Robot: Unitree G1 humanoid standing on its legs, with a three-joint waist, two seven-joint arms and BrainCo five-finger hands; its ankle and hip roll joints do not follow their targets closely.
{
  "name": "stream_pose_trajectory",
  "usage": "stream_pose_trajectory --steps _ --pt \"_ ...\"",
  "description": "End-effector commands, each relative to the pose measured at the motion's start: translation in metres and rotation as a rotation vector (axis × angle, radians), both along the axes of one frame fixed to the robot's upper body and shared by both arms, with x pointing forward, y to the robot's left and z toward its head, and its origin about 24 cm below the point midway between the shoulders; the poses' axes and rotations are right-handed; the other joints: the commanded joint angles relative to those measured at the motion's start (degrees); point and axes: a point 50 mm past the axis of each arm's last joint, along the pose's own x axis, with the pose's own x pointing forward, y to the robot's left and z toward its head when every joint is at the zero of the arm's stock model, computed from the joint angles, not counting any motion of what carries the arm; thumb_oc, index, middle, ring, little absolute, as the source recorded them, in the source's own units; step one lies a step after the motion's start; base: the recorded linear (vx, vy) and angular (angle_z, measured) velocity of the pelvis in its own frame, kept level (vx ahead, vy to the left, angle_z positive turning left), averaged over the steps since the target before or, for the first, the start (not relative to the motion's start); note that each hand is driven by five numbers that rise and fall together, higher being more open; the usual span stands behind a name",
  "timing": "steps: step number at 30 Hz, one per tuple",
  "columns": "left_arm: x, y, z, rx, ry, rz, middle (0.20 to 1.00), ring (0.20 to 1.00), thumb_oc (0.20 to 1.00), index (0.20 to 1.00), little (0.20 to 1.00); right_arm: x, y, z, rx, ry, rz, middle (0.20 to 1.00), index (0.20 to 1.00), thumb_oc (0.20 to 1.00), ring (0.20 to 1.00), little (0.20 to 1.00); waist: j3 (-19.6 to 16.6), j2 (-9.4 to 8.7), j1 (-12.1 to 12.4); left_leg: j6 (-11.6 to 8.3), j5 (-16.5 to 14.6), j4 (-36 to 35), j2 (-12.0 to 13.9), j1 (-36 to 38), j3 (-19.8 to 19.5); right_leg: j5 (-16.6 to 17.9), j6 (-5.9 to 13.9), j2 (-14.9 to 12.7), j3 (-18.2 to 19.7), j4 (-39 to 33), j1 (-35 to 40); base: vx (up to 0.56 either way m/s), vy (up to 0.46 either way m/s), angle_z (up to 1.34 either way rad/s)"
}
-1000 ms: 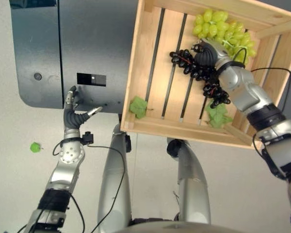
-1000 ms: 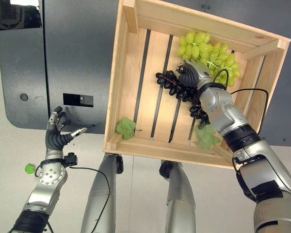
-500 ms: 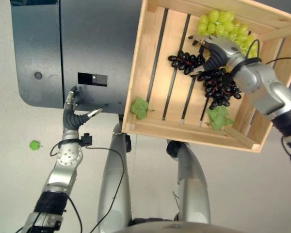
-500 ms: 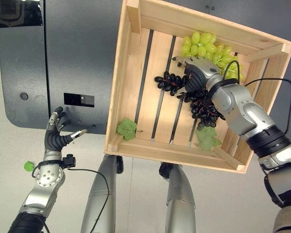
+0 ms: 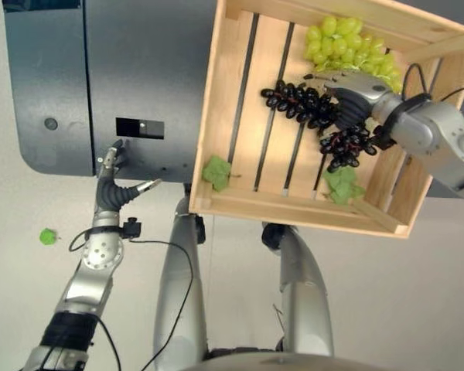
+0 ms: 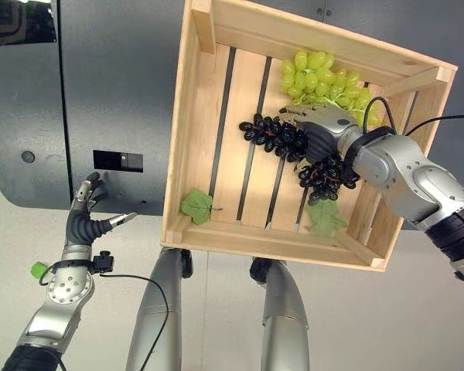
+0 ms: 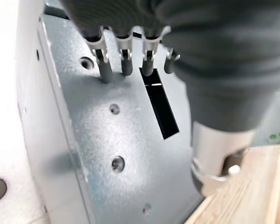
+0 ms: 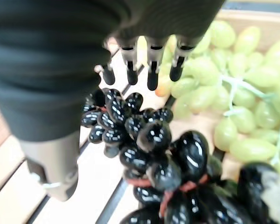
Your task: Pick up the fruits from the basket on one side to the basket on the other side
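While its fingers spread over the black grapes [image 6: 294, 147] in the crate [image 6: 209, 116], right hand [image 6: 325, 127] – now shifted left, left hand [image 6: 85, 220] loosely open.

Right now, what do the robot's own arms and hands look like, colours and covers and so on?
Both arms are silver-grey metal with dark bands at the joints. The left hand and right hand have a dark ribbed cover round the base of the thumb, with silver fingers ending in dark tips and a thumb set apart. A round silver disc with small holes sits below the left wrist.
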Motion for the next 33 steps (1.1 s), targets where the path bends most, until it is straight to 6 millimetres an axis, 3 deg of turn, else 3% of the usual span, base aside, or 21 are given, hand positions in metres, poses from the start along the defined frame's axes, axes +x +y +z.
stream_pose_trajectory --steps 1,10,22,33 --pt "-0.014 -0.004 0.003 0.034 -0.029 -0.034 1.000 1.000 1.000 1.000 1.000 -0.004 0.006 0.011 -0.023 -0.026 0.035 1.000 1.000 1.000 1.000 1.000 -0.92 -0.94 0.74 -2.29 0.86 -4.76 -0.10 3.68 -0.56 0.60 13.96 -7.03 1.40 2.68 2.94 0.00 0.000 0.00" --pt "-0.011 -0.007 0.001 0.009 -0.024 -0.022 1.000 1.000 1.000 1.000 1.000 0.013 0.017 -0.008 0.016 -0.042 0.017 1.000 1.000 1.000 1.000 1.000 -0.92 0.05 0.97 -1.82 0.00 -3.08 -0.15 1.16 -0.30 0.61 13.85 -6.76 2.47 2.48 1.09 0.00 0.000 0.00" --pt "-0.008 -0.009 -0.001 -0.044 -0.036 0.006 1.000 1.000 1.000 1.000 1.000 0.032 0.020 -0.033 0.209 -0.055 -0.048 1.000 1.000 1.000 1.000 1.000 -0.92 1.24 0.87 -1.02 -1.12 -0.84 -0.52 -2.98 0.24 0.85 13.63 -6.68 4.24 2.58 -2.97 0.00 0.008 -0.02" --pt "-0.006 -0.010 -0.001 -0.058 -0.043 0.024 1.000 1.000 1.000 1.000 1.000 0.033 0.033 -0.037 0.264 -0.076 -0.028 1.000 1.000 1.000 1.000 1.000 -0.92 0.93 0.42 -0.65 -1.29 -0.93 -0.67 -3.54 0.35 0.86 13.48 -6.42 4.77 2.42 -4.06 0.00 0.000 0.00"
